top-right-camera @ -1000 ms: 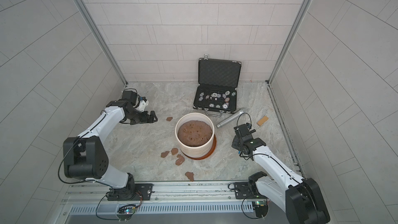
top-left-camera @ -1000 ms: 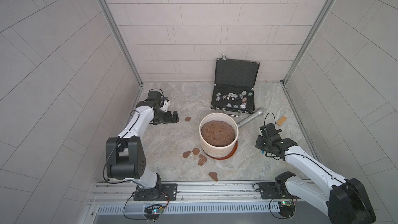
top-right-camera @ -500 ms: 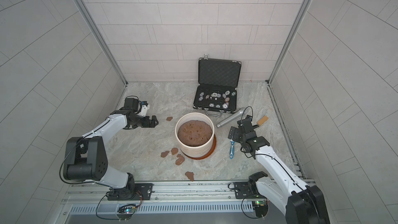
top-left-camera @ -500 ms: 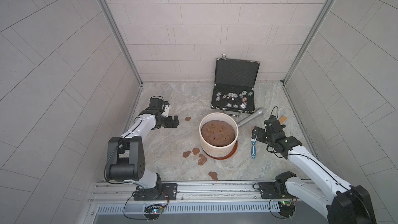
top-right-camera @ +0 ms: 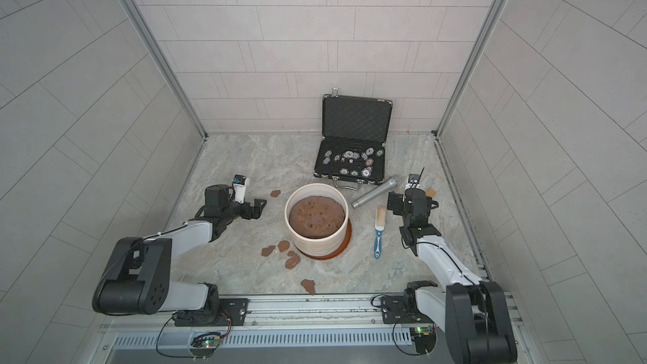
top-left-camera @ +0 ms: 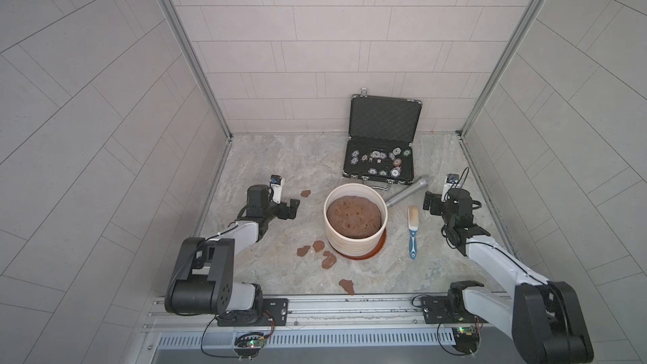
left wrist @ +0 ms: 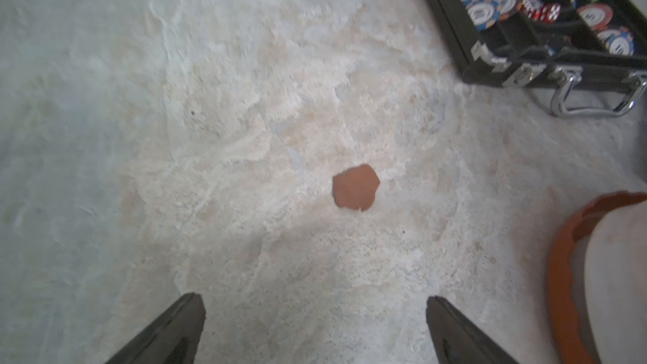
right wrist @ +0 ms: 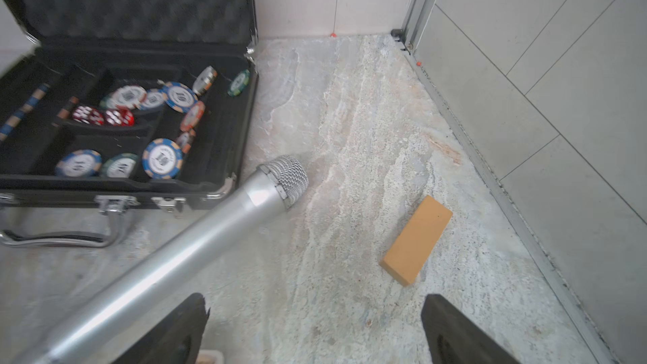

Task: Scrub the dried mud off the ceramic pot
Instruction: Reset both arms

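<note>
pale tiled walls [top-left-camera: 315, 47] closed in a marbled stone counter [top-left-camera: 266, 166]. the ceramic pot [top-left-camera: 350, 245] stood upright near its middle on a reddish saucer [top-left-camera: 357, 257], heaped with brown soil [top-left-camera: 353, 217].

the dried mud [top-left-camera: 329, 260] lay off the pot as flat brown patches on the counter. three clustered just beside the pot's left foot, one sat between the pot and the rail [top-left-camera: 315, 304], and one lay alone beyond the pot's left side. what showed of the ribbed wall in both top views looked free of patches, so the scrubbing seemed done or nearly so. the wall's far side was hidden.

a blue-handled brush [top-left-camera: 413, 229] lay flat to the right of the pot, touching neither arm, likely placed within the right arm's reach. the right hand [top-left-camera: 428, 202] hovered farther right of the pot than the brush, fingers spread wide on nothing. its camera faced a silver microphone [right wrist: 196, 239] and a wooden block [right wrist: 416, 239].

the left hand [top-left-camera: 297, 209] hung low to the left of the pot, fingers likewise apart and empty. it pointed toward the lone patch, as if parked clear of the work.
</note>
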